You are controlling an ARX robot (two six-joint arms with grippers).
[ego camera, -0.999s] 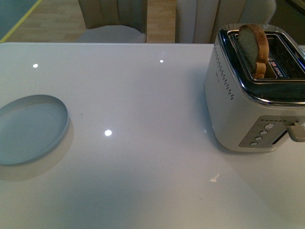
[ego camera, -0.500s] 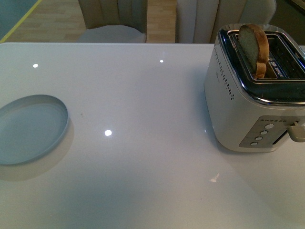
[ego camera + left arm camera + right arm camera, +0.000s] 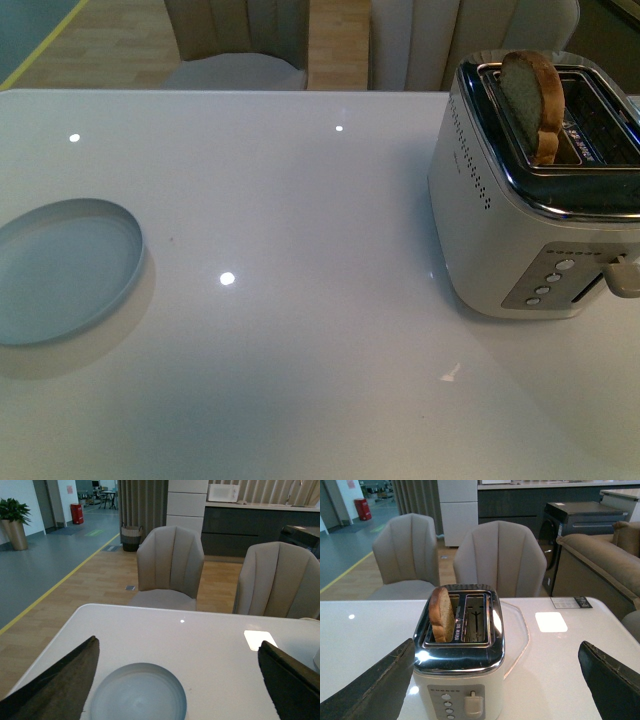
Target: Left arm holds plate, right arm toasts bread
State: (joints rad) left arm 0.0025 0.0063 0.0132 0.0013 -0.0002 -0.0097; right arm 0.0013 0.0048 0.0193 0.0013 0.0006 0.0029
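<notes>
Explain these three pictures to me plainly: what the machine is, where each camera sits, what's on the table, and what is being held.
This is a robot with two arms, each ending in a gripper. The front view comes from a camera on the robot's body and looks down on a white table; neither arm shows there. On the table lie an empty plate at the left and a toaster at the right, with a slice of bread standing up out of one slot. The other two pictures come from cameras on the wrists. In each, the dark wedges at the lower corners are the fingers of that arm's open gripper: the left gripper faces the plate, the right gripper faces the toaster. Nothing is held.
</notes>
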